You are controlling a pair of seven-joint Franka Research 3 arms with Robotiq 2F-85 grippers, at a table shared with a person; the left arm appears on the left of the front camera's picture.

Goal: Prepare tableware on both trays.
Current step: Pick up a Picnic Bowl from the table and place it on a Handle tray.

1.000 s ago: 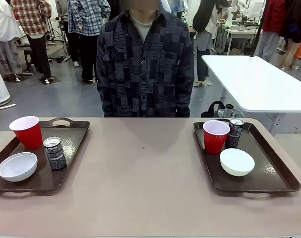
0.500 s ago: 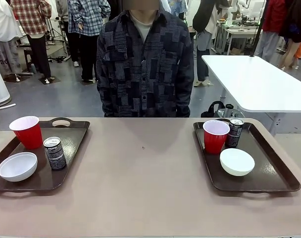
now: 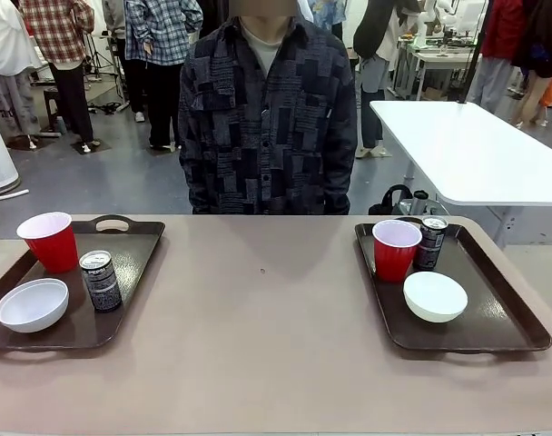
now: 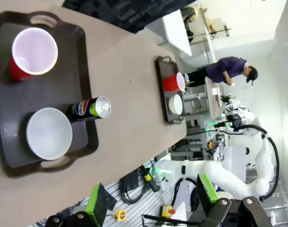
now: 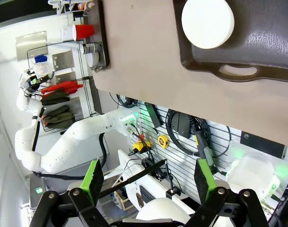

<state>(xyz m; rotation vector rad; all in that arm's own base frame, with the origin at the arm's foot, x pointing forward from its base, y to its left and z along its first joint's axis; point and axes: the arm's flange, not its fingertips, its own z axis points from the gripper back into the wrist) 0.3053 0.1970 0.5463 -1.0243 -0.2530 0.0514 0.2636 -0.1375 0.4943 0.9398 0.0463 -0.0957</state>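
Observation:
The left tray holds a red cup, a white bowl and a black can. On the right tray stand a red cup, a black can and a white bowl. My left gripper hangs open high above the table's near edge, off the left tray. My right gripper is open too, raised beyond the near edge by the right tray.
A person in a dark patterned shirt stands at the far side of the table, hands out of view. A bare tan tabletop lies between the trays. A white table stands behind on the right.

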